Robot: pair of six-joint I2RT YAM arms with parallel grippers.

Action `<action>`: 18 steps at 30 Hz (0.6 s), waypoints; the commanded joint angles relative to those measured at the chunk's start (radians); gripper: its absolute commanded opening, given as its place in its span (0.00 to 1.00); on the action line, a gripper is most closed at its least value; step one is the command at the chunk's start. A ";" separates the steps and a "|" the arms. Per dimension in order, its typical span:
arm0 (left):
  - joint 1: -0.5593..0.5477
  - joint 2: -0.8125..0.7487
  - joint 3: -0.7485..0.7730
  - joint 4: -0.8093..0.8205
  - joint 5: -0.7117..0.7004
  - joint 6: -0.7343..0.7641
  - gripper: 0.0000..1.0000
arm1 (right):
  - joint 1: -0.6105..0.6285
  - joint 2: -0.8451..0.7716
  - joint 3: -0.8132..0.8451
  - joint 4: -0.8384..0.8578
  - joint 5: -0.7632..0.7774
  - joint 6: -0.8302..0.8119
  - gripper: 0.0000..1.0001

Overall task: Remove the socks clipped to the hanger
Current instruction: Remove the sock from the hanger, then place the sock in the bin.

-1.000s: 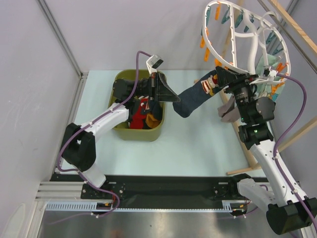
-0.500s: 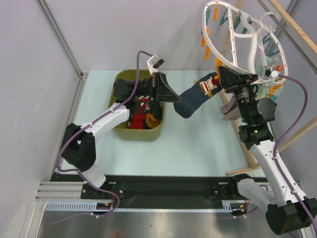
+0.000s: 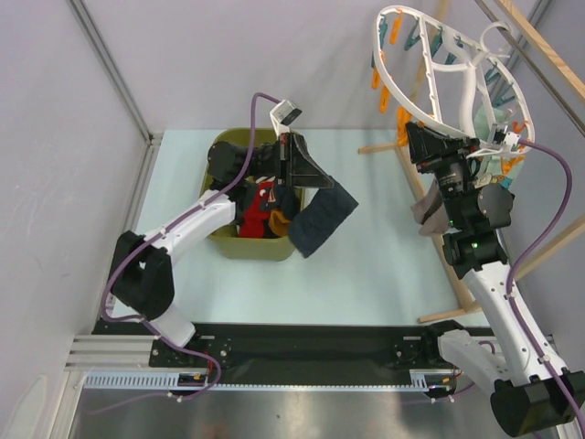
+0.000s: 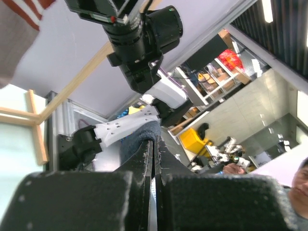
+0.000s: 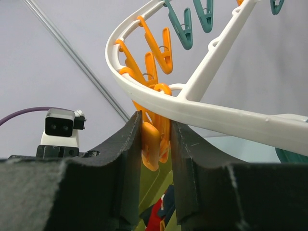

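Grey walls enclose the mint tabletop and hanger.

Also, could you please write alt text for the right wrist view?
The right gripper pinches an orange peg hanging from the white hanger. Above, other orange pegs and teal pegs dangle from its rim.
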State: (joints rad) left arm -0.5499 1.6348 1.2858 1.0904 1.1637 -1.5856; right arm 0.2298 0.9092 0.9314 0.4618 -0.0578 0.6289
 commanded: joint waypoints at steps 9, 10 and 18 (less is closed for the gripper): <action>0.199 -0.135 0.248 -1.550 -0.507 1.239 0.11 | -0.012 0.017 0.125 -0.201 -0.051 -0.031 0.00; 0.205 -0.133 0.227 -1.563 -0.533 1.242 0.12 | -0.014 0.023 0.129 -0.207 -0.062 -0.034 0.00; 0.205 -0.148 0.041 -1.521 -0.855 1.259 0.11 | -0.012 0.053 0.150 -0.216 -0.103 -0.041 0.00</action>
State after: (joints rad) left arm -0.3428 1.5021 1.3399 -0.3481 0.5194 -0.4225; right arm 0.2180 0.9577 1.0256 0.2604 -0.1139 0.6079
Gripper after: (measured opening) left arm 0.113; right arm 0.305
